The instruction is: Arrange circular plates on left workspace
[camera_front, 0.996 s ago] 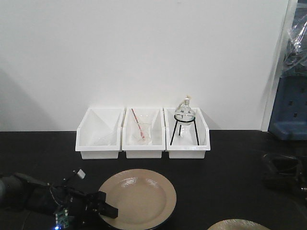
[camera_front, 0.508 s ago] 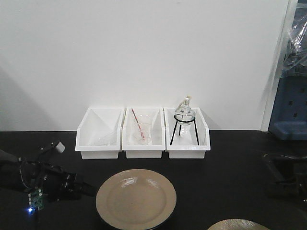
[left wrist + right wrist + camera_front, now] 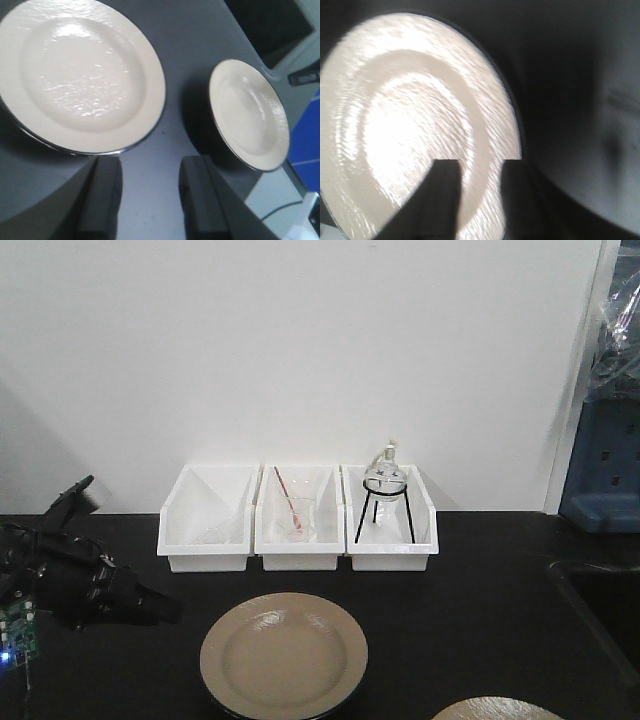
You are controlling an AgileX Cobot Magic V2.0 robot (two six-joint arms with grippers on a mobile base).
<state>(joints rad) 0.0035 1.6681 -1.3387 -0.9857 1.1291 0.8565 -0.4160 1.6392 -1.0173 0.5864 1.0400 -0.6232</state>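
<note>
The left fingers [image 3: 102, 197] stand well apart with only bare tabletop [image 3: 150, 165] between them; they hold nothing. A second ago the left gripper [image 3: 162, 610] was at the left rim of the nearer plate [image 3: 284, 653]. Half a second ago it had backed off. Now it sits higher and farther toward the tabletop's left edge, clear of the plate. The plate has not moved. It lies flat near the tabletop's near edge, in front of the middle of the three white bins [image 3: 298, 540] that line the far edge. The dark shape of the right arm, seen earlier at the right edge of the front view, is gone from that view.

The right fingers [image 3: 442, 200] are also parted, and a strip of pale plate [image 3: 415, 115] shows in the gap. That picture is blurred. It does not show whether the right gripper [image 3: 481, 200] touches the plate or only hangs over it.

In the front view the second plate [image 3: 497, 708] is only a sliver cut off by the bottom of the frame, to the right of the first plate. The left wrist view shows both plates: the first plate [image 3: 80, 75] large and close, the second plate [image 3: 247, 115] smaller beyond it, with open tabletop between them. The sink [image 3: 270, 25] shows dark past the second plate.

Only the front view shows the bins. A flask on a tripod [image 3: 385, 490] is in the right bin and a glass with a reddish rod [image 3: 295, 510] is in the middle one. The left bin holds something clear that is hard to make out.
</note>
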